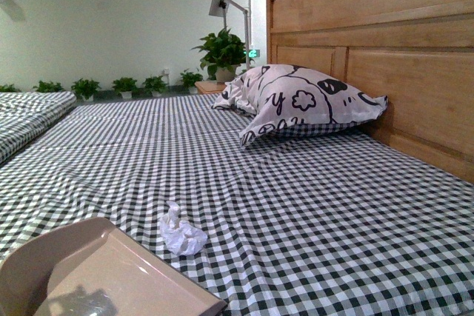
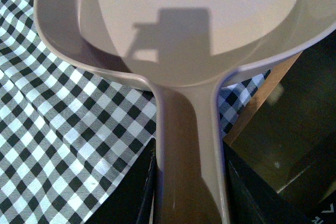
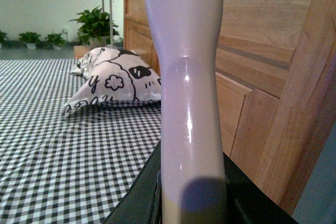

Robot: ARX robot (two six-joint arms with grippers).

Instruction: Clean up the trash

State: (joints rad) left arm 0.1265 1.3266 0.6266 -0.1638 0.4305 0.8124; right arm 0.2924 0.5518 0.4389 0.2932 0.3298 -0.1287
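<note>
The tissue wad (image 1: 181,233) is seen on the bed (image 1: 318,205) just right of the dustpan (image 1: 104,257) grasped by the nearer left claw (image 2: 191,195), while a pale handle (image 3: 189,77) is clenched in the right claw (image 3: 191,198).

Crumpled white tissue-paper wad (image 1: 181,233) lies on checked bedsheet (image 1: 311,205), just right of beige plastic dustpan (image 1: 89,271); printed pillow (image 1: 304,101) lies far behind, beside wooden headboard (image 1: 400,57).

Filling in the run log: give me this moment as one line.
left gripper: holding dustpan | right gripper: holding pale handle | tissue: on sheet near dustpan, not collected
</note>
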